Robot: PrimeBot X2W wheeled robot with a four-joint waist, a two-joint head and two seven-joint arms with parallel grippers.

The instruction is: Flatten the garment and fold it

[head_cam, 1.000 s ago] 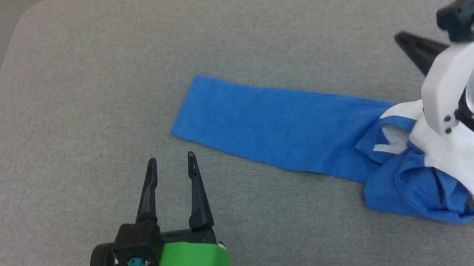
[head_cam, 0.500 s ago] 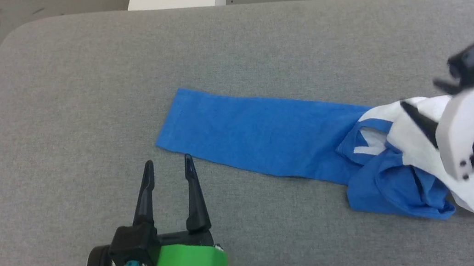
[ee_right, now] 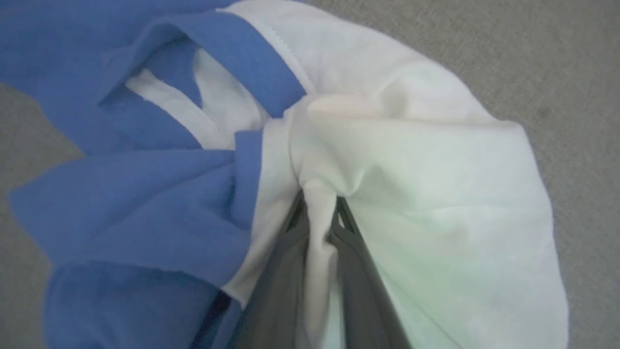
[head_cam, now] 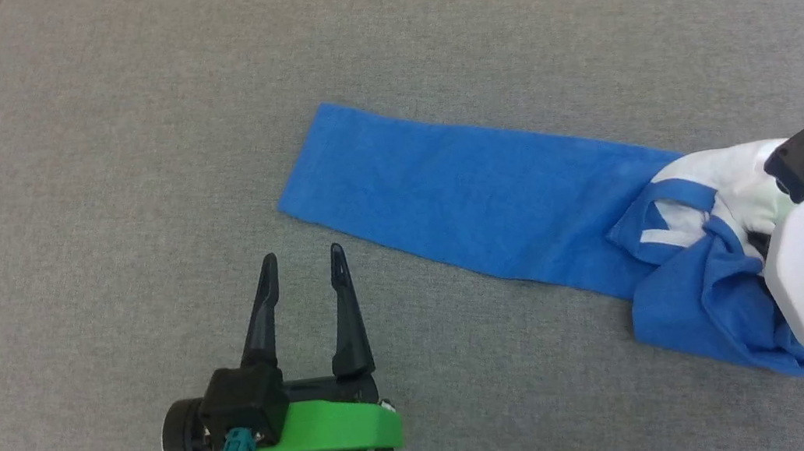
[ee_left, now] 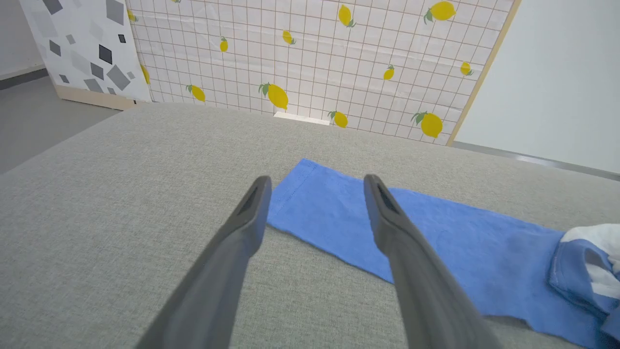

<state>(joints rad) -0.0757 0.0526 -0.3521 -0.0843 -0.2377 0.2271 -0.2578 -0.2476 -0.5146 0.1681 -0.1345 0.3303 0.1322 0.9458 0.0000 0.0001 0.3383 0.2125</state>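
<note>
The shirt [head_cam: 568,233] is laid on the grey bench [head_cam: 122,139], and only one blue sleeve [head_cam: 460,194] is spread flat. The rest is bunched at that sleeve's shoulder end, with the collar [head_cam: 670,200] twisted open and the second sleeve [head_cam: 705,309] crumpled just beside it.

The right jaws are closed on a pinched ridge of the white body [ee_right: 436,169] just past the sleeve's shoulder end; in the right wrist view, cloth is seen squeezed between them. That grip is judged to be taken so that the body can be drawn away from the sleeve and laid out.

The left jaws are held open and empty above the bench, near the sleeve's cuff end but apart from it — probably placed ready to pin or take the cuff. Flattening is judged barely begun, and no fold is made yet.
</note>
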